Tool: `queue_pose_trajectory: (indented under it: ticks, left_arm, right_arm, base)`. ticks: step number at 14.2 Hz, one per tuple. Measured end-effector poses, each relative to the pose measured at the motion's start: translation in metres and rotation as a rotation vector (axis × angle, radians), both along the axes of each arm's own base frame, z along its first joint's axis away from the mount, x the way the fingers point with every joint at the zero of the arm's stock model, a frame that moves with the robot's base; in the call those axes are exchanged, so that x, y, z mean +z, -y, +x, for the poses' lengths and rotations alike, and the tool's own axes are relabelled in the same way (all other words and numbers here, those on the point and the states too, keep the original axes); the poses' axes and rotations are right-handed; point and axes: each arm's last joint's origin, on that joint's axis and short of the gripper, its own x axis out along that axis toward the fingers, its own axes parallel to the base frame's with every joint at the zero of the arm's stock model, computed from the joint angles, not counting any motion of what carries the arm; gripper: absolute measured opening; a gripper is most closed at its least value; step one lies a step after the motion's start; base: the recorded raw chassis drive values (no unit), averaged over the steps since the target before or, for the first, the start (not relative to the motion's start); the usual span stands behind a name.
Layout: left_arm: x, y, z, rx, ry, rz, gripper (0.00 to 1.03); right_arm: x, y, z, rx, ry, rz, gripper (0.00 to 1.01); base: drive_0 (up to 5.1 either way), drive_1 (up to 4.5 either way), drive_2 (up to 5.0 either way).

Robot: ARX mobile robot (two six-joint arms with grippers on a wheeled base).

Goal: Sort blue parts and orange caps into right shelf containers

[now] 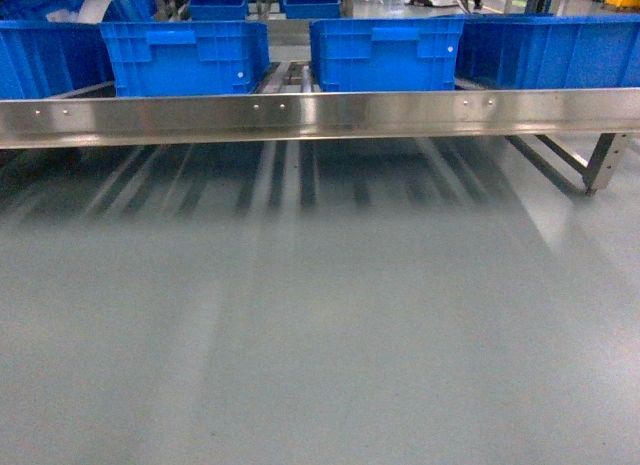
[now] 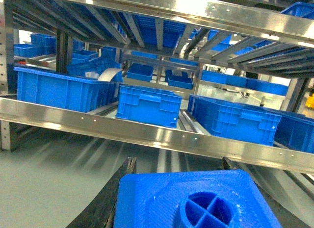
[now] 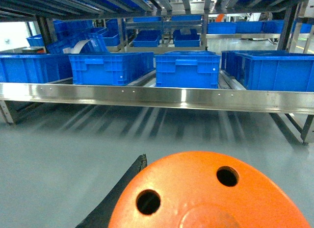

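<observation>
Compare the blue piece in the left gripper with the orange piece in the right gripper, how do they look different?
Colour: the blue part is bright blue, the orange cap bright orange. Shape: the blue part has a flat, angular top face, while the orange cap is a smooth dome. Detail: the blue part has a round socket split by a cross, while the orange cap shows two plain round holes. Both fill the bottom of their wrist views, each between dark gripper fingers, facing the shelf crates.

Bright blue part (image 2: 189,201) with fine woven texture; glossy orange cap (image 3: 206,196) with dark holes; bright blue ribbed crates (image 1: 385,53); silver shelf rail (image 1: 320,113); grey floor (image 1: 320,325).
</observation>
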Motion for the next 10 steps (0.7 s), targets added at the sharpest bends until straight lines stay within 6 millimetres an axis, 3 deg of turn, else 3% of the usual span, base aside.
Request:
queue_pose_trajectory:
  ticks: [1,10]
  left_arm:
    - [0.0000,0.0000,0.0000,0.000,0.000,0.000,0.43]
    - [0.0001,0.0000,-0.0001,0.000,0.002,0.000,0.43]
  right_arm:
    - [0.0000,0.0000,0.0000,0.000,0.000,0.000,0.42]
    - [0.0002,0.0000,-0.0001,0.000,0.002,0.000,0.42]
  base:
    - [0.0,0.00,0.0]
    - [0.0,4.34,-4.3]
